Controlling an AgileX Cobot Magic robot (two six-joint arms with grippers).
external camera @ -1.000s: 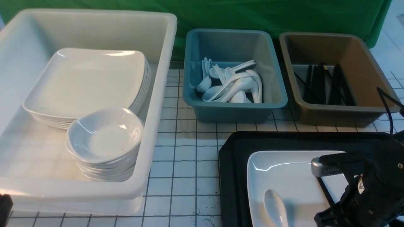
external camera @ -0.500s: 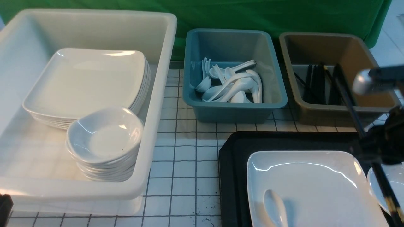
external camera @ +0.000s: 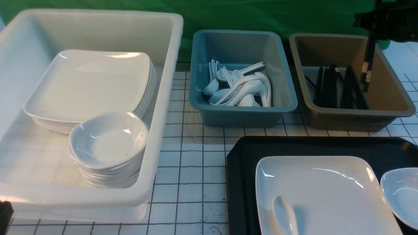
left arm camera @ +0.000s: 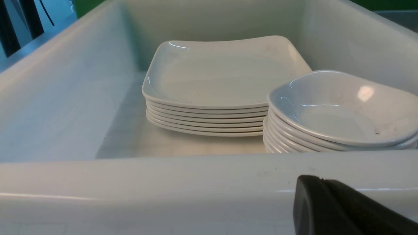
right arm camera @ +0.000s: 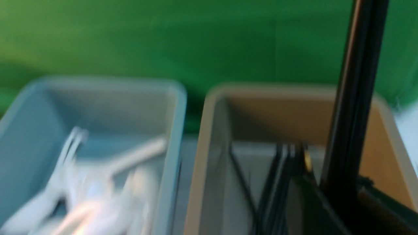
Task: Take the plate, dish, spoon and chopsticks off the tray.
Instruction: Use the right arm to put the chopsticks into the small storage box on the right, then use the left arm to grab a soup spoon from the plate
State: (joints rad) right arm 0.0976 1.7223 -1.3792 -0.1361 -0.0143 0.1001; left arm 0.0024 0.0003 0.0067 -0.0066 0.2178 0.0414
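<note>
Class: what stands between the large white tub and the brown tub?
The blue tub, holding white spoons, stands between the white tub and the brown tub, apart from both; the front view shows it plainly.

The right gripper (external camera: 372,24), at 1 o'clock in the front view, is a black, blocky body with angular edges and a dull surface; its finer details are too dark to tell. In the right wrist view its finger (right arm camera: 310,209) appears as a dark, flat wedge, much blurred. The left gripper (left arm camera: 321,195) is matte black, with a rounded tip and a thin seam along it. A small black piece of the left arm (external camera: 4,212) shows at 8 o'clock.
</note>
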